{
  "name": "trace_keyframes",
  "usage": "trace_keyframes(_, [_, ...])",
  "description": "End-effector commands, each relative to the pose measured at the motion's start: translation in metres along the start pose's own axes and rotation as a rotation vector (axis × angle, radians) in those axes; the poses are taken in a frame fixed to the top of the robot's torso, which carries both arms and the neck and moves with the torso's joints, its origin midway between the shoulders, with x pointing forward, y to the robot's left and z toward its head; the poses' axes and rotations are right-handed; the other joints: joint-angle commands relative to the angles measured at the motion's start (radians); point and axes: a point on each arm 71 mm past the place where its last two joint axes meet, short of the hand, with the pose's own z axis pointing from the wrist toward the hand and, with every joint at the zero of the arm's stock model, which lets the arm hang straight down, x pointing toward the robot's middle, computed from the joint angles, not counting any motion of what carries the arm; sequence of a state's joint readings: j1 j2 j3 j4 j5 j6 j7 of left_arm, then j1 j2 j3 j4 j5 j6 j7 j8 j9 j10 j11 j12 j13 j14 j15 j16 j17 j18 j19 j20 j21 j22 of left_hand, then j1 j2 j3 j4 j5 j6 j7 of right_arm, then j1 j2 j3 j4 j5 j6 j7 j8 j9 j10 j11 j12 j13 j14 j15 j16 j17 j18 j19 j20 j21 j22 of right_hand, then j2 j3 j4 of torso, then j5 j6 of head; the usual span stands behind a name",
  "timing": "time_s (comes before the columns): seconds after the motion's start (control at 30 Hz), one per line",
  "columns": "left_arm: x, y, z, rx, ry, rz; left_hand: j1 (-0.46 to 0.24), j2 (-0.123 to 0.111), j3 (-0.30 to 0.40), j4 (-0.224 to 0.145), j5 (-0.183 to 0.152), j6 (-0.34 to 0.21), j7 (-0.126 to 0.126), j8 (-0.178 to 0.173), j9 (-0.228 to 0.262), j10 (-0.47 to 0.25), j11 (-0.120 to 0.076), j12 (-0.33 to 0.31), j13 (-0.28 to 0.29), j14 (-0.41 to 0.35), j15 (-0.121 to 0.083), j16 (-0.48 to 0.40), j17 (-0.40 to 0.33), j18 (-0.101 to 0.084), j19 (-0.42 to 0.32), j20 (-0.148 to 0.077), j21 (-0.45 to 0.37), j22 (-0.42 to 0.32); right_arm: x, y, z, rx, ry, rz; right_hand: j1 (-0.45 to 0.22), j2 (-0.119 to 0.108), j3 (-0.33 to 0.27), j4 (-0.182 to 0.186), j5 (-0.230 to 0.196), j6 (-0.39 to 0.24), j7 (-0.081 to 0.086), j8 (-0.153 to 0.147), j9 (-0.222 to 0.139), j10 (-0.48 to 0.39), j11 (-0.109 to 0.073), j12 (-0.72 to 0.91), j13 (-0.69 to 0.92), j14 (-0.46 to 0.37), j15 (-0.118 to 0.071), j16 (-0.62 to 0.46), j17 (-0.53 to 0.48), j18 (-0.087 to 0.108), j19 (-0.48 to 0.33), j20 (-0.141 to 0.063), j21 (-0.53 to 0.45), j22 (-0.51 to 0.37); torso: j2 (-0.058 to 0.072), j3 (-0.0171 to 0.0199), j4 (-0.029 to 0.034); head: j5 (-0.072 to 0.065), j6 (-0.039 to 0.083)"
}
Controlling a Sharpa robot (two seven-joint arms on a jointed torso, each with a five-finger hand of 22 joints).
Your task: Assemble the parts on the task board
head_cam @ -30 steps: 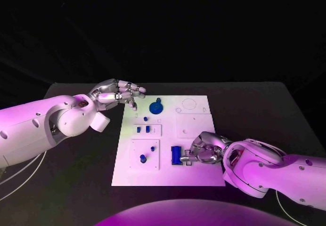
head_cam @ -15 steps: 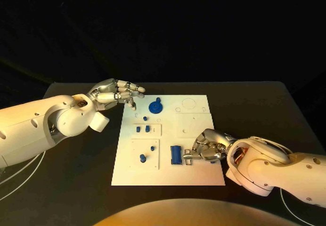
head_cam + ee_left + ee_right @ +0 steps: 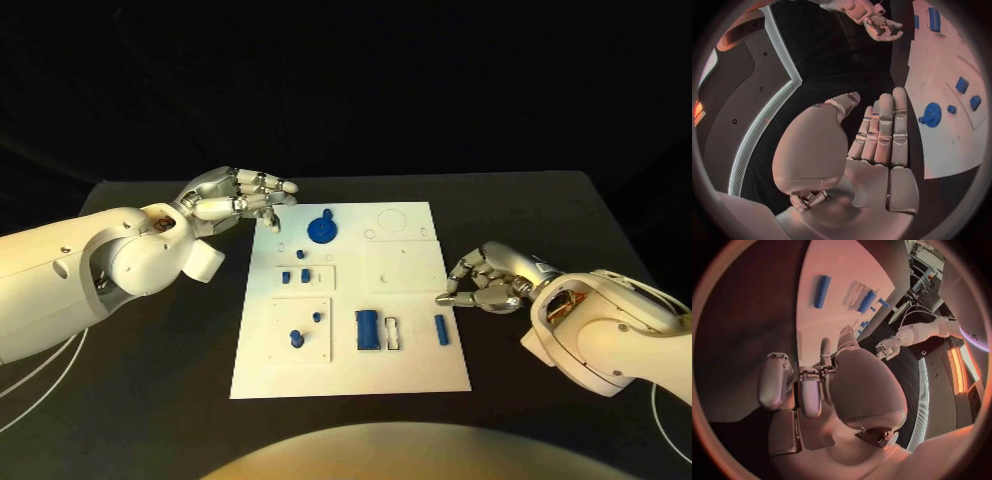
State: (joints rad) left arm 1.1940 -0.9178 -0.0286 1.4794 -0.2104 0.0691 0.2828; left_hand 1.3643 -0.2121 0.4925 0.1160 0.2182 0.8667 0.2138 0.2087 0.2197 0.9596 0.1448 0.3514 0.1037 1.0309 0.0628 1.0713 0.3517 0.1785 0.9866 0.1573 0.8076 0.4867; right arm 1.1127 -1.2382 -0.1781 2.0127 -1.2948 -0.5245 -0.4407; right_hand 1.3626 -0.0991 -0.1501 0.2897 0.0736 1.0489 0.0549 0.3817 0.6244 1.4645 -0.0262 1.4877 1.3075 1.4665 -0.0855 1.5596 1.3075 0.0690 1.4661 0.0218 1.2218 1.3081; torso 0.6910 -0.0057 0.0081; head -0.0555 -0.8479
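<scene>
Right hand fingers curled, holding nothing, at task board right edge, slim blue part just beside it, left hand fingers extended together, empty, at board's far-left corner

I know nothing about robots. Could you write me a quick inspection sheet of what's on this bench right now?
Surface: black table, bare round the board.
Job's things: white task board mid-table; blue round piece near its far end, small blue pieces and blue bars nearer.
Clutter: nothing seen.
Hands: left hand at the board's far left corner, holding nothing; right hand beside the board's right edge, fingers curled, nothing in it.
Cables: thin pale cable under the left arm.
Surroundings: dark.
</scene>
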Motion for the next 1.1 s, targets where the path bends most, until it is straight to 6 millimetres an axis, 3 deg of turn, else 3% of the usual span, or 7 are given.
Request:
trace_keyframes(0.03, [0.001, -0.001, 0.0, 0.03, -0.015, -0.009, -0.003, 0.002, -0.004, -0.001, 0.001, -0.006, -0.001, -0.001, 0.0, -0.003, -0.001, 0.007, 0.001, -0.006, 0.003, 0.003, 0.0, 0.006, 0.004, -0.001, -0.006, -0.001, 0.001, -0.002, -0.003, -0.048, -0.032, -0.064, 0.015, 0.002, -0.006, -0.002, -0.002, -0.005, 0.002, -0.007, -0.003, 0.072, 0.009, -0.009, 0.207, 0.092, 0.008, -0.007, 0.204, -0.007, 0.009, 0.009, -0.006, 0.179, -0.001, -0.0001, -0.0041, -0.006, -0.001])
trace_keyframes(0.2, [0.002, 0.002, 0.0, 0.026, -0.013, -0.013, -0.003, 0.002, -0.004, -0.001, 0.001, -0.006, -0.001, -0.001, 0.0, -0.003, -0.001, 0.007, 0.001, -0.006, 0.003, 0.003, 0.0, 0.006, 0.004, -0.001, -0.006, -0.001, 0.014, -0.012, -0.007, -0.021, -0.001, -0.099, 0.019, 0.003, -0.006, -0.002, -0.001, -0.004, 0.002, -0.009, -0.004, 0.071, 0.009, -0.014, 0.205, 0.092, 0.008, -0.007, 0.203, -0.006, 0.009, 0.01, -0.008, 0.178, -0.002, 0.0002, -0.0063, -0.005, 0.001])
trace_keyframes(0.33, [0.002, 0.003, 0.0, 0.023, -0.011, -0.015, -0.003, 0.002, -0.005, 0.0, 0.001, -0.005, -0.001, 0.0, 0.0, -0.001, -0.001, 0.008, 0.002, -0.006, 0.002, 0.004, 0.001, 0.006, 0.005, -0.001, -0.007, -0.002, 0.021, -0.015, -0.008, -0.008, 0.018, -0.112, 0.016, 0.005, -0.009, 0.001, -0.002, 0.001, 0.002, -0.01, -0.006, 0.071, 0.01, -0.012, 0.206, 0.092, 0.009, -0.007, 0.205, -0.007, 0.01, 0.01, -0.004, 0.18, -0.002, 0.0, -0.0043, -0.007, 0.002])
trace_keyframes(0.67, [0.002, 0.003, -0.001, 0.017, -0.006, -0.017, -0.003, 0.002, -0.005, 0.0, 0.001, -0.005, -0.001, 0.0, 0.0, -0.001, -0.001, 0.008, 0.002, -0.006, 0.002, 0.004, 0.001, 0.006, 0.005, -0.001, -0.007, -0.002, 0.038, -0.014, -0.005, 0.009, 0.057, -0.121, -0.009, 0.008, -0.023, 0.004, -0.002, 0.019, 0.0, -0.016, -0.012, 0.073, 0.008, -0.011, 0.206, 0.093, 0.008, -0.007, 0.206, -0.007, 0.011, 0.011, -0.003, 0.18, 0.0, -0.0003, -0.0011, -0.005, 0.001])
trace_keyframes(1.1, [0.002, 0.004, -0.002, 0.008, 0.001, -0.019, -0.004, 0.001, -0.006, 0.001, 0.0, -0.005, -0.001, 0.001, 0.0, -0.002, -0.001, 0.01, 0.002, -0.006, 0.002, 0.004, 0.001, 0.006, 0.006, -0.001, -0.008, -0.003, 0.054, -0.014, 0.0, 0.024, 0.109, -0.163, -0.021, 0.012, -0.027, 0.004, -0.001, 0.029, -0.003, -0.016, -0.013, 0.075, 0.006, -0.005, 0.21, 0.093, 0.007, -0.006, 0.208, -0.008, 0.012, 0.011, 0.0, 0.181, 0.0, -0.0013, -0.0022, 0.003, -0.004])
